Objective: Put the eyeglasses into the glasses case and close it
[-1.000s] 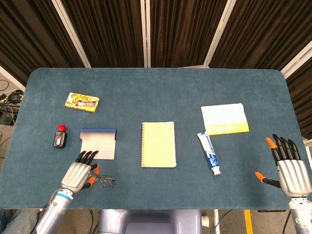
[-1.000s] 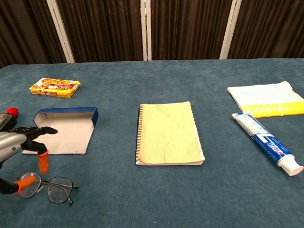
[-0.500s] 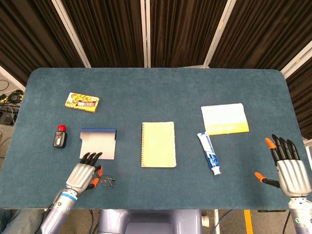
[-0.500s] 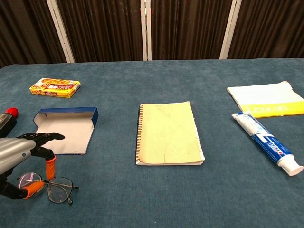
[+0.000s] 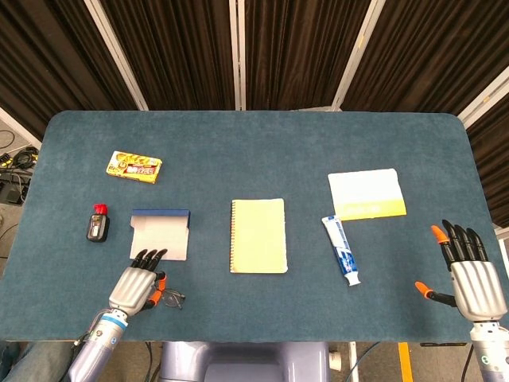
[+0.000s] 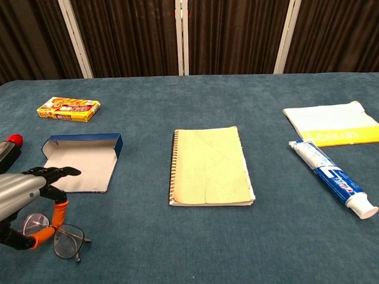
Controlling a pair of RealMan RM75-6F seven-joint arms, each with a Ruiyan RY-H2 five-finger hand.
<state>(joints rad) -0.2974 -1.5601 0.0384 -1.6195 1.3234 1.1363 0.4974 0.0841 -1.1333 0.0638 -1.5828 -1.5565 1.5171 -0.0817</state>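
Observation:
The eyeglasses (image 6: 66,246) (image 5: 173,301) lie near the table's front left edge, slightly turned. My left hand (image 6: 21,195) (image 5: 135,286) is over their left side. Its orange-tipped thumb and one finger pinch the frame near the bridge, while the other fingers stretch toward the case. The glasses case (image 6: 80,163) (image 5: 159,235) lies open just behind the hand, with a blue rim and a white lining, and nothing in it. My right hand (image 5: 473,274) hovers at the front right edge with its fingers spread, holding nothing. The chest view does not show it.
A yellow notebook (image 5: 258,235) lies at the centre. A toothpaste tube (image 5: 341,250) and a white-and-yellow pouch (image 5: 367,193) are to the right. A snack box (image 5: 134,166) sits at the back left, and a small black bottle with a red cap (image 5: 97,224) lies left of the case.
My left hand's thumb and finger have closed in on the glasses. The glasses have turned and shifted a little. The right hand has barely moved.

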